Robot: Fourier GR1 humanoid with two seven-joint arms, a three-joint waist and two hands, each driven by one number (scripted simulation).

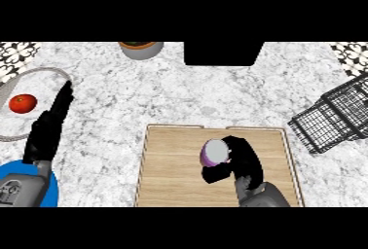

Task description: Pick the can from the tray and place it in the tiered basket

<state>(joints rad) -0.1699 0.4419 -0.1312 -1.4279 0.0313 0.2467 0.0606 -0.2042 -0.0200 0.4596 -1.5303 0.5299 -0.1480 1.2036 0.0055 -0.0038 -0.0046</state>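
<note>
On the wooden tray [173, 165] near the tabletop's [179, 92] front edge, the right robot hand [241, 158] curls round the purple can [215, 152], apparently gripping it to lift it clear. The wire tiered basket [338, 119] waits at the right edge, well apart. The left robot hand [50, 126] rests open at the left edge, beside a tomato [22, 103] on a plate [43, 73].
</note>
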